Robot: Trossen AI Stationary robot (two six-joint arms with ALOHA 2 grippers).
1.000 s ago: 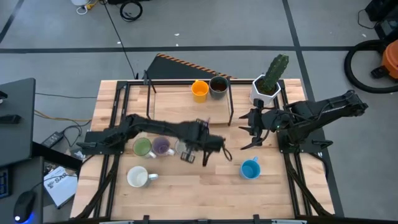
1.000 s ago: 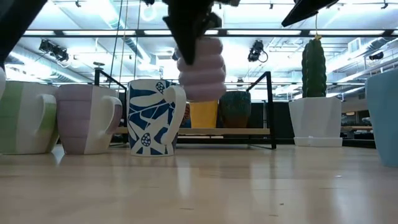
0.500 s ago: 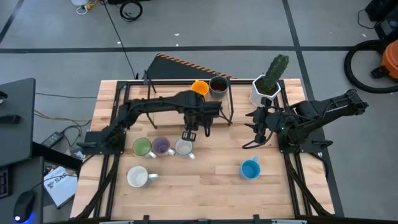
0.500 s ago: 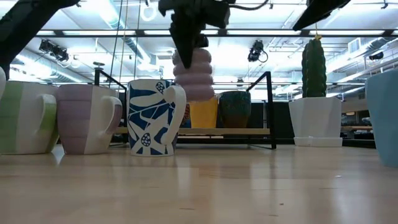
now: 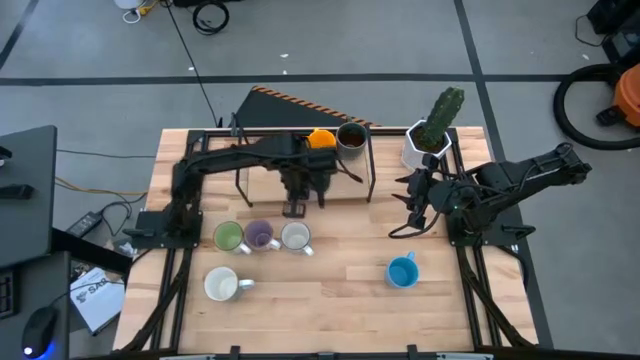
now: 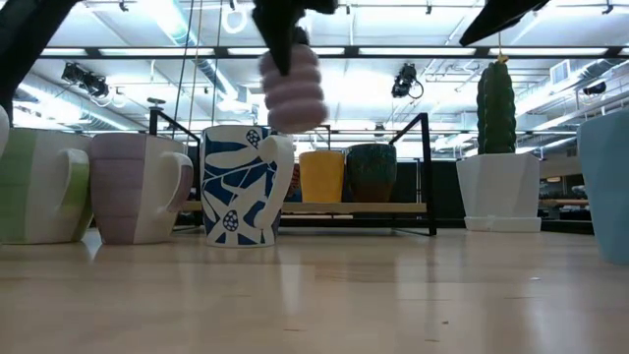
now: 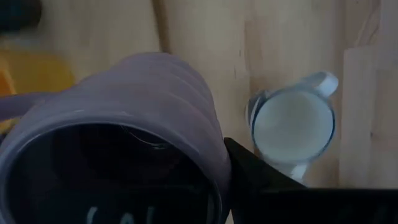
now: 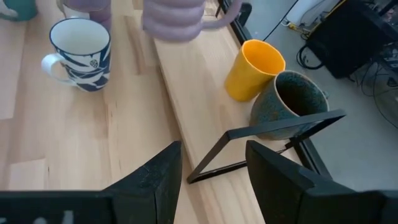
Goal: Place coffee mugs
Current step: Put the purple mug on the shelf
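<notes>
My left gripper is shut on a ribbed purple mug, held in the air just in front of the low rack at the table's far side. An orange mug and a dark teal mug stand on the rack's shelf. A green mug, a purple mug and a blue-patterned white mug stand in a row on the table. A plain white mug and a blue mug stand nearer the front. My right gripper is open and empty at the right. My left gripper holds the ribbed mug at its rim. One finger lies on the outside of the wall; the other is hidden in the dark of the mug. The fingers come from above. The mug hangs upright below them, clear of table and rack.
A white faceted pot with a cactus stands at the far right, beside the rack. The rack's dark frame rises above its shelf. Bare wood lies between the row of mugs and the blue mug.
My left gripper has carried the ribbed purple mug up and toward the table's far edge, a little to the left, from over the middle of the table to the rack's front. The mug has stayed upright in the hold.
</notes>
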